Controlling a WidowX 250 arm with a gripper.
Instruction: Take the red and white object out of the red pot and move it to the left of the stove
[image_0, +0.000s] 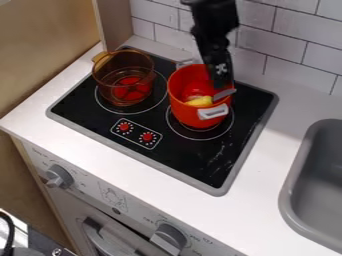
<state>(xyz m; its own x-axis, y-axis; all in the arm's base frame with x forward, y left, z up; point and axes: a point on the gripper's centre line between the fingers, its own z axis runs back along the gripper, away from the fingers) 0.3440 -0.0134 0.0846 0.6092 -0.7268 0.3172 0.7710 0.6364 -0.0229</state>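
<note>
The black gripper (219, 82) hangs down over the right side of the red-orange pot (190, 115), its lower end at the pot's opening. A grey piece (224, 94) lies across the pot's right rim, just below the gripper; whether the two touch is unclear. Inside the pot is a yellow object (200, 101), close to the grey piece. The pot stands upright on the right burner and has a light grey handle (214, 112) at its front.
A clear amber pot (124, 75) stands on the left burner of the black stove top (200, 157). Two red knobs sit in front of it. A grey sink (320, 185) is at the right, a tiled wall (287, 45) behind, and a wooden panel at the left.
</note>
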